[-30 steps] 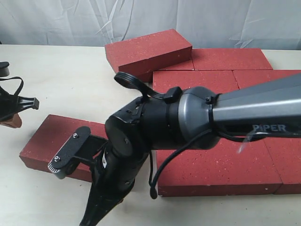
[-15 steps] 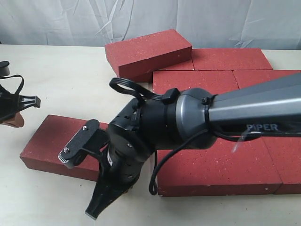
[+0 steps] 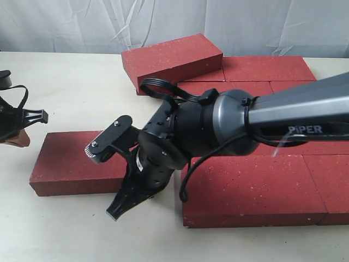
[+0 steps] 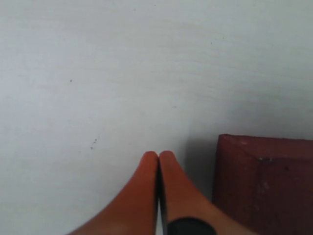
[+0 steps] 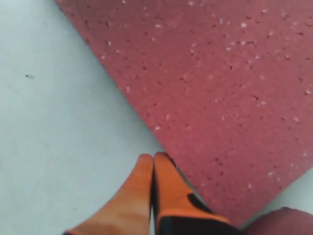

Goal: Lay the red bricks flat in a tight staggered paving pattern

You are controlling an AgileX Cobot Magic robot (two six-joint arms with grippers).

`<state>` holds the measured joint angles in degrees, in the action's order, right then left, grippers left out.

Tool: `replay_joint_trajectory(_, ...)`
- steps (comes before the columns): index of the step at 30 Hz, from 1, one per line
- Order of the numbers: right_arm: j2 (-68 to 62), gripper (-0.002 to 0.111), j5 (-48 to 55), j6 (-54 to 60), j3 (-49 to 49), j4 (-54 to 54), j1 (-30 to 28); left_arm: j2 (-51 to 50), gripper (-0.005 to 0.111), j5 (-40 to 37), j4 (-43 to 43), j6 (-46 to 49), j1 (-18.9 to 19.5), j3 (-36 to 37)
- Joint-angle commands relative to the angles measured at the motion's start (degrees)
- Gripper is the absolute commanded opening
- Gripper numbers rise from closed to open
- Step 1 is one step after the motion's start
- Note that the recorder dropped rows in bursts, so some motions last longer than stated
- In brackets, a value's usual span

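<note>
Since its fingers (image 5: 139,183) are pressed together, the right gripper (image 5: 153,159) beside the loose brick (image 3: 71,161) seems poised to shove it into the paving (image 3: 256,188).

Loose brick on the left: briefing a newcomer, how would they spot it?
In the exterior view, find the paved block of red bricks on the right. Left of its front row, by the right hand, one brick lies with table on all four sides; all others adjoin neighbours.
</note>
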<state>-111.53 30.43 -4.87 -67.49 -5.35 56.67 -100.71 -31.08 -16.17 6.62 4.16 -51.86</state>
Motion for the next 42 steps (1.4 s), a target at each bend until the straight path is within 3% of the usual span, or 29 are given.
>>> replay_joint_trajectory(1,0.0,-0.001,-2.0,-1.4,-0.2,-0.7,-1.1,0.0,0.000,0.5,-0.9,0.0,0.3,0.2)
replay_joint_trajectory(13,0.0,-0.001,-4.3,-2.4,-0.2,-1.0,-1.4,0.0,0.000,0.5,-1.4,0.0,0.3,0.2)
replay_joint_trajectory(28,0.0,-0.001,-4.2,-10.5,-0.2,-16.2,-1.4,0.0,0.000,0.2,-2.4,0.0,0.3,0.2)
replay_joint_trajectory(42,8.8,-0.001,2.4,-10.5,-0.2,-10.9,-1.4,0.0,0.000,-0.2,-2.4,0.0,0.3,0.2)
